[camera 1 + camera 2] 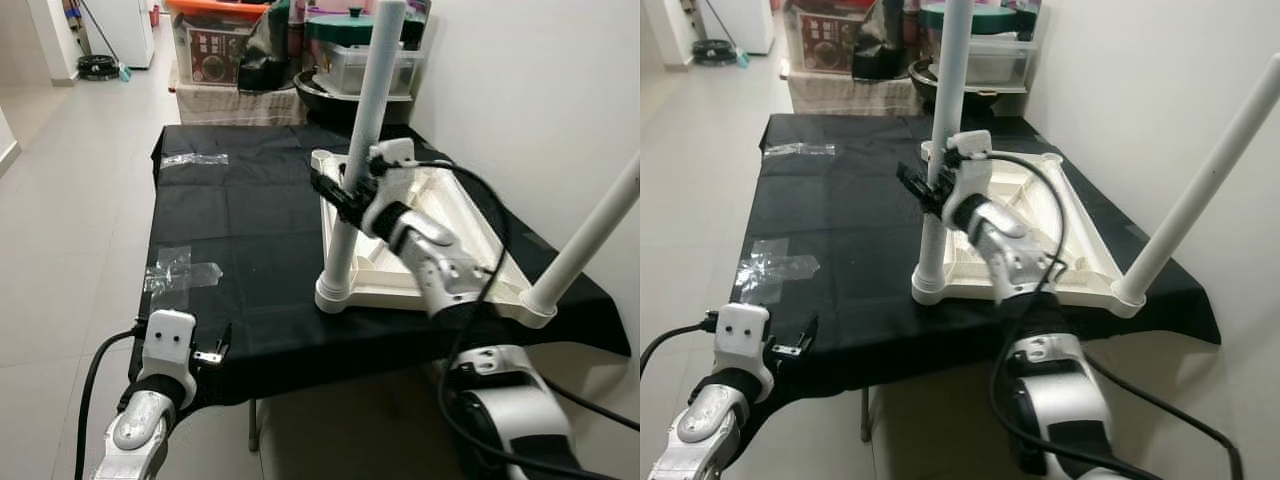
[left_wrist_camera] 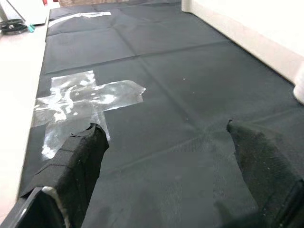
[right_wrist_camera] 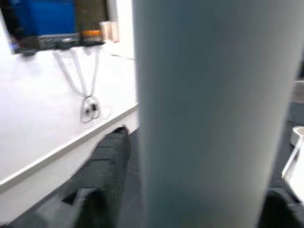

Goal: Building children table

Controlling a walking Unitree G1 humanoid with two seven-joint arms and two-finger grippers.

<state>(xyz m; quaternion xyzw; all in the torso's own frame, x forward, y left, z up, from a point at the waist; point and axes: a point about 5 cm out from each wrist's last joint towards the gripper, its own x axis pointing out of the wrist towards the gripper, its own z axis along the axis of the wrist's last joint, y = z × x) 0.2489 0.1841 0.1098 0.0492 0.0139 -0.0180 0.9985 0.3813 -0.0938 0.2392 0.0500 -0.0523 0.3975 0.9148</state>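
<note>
Already two white legs stand in the upturned tabletop [image 1: 440, 225] near the bench's front edge; right claw [image 1: 335, 195] grips one leg [image 1: 362, 140], left claw [image 1: 210, 352] open.

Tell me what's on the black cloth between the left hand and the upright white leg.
Just bare black cloth between the left hand and the white leg, in the left eye view.

The near white leg [image 1: 362, 150] is running out past the top edge. The right claw [image 1: 335, 196] is blurring with its arm, so its grip on that leg is perhaps closed, though unclear. The other leg [image 1: 590, 232] is leaving the frame's right edge.
</note>
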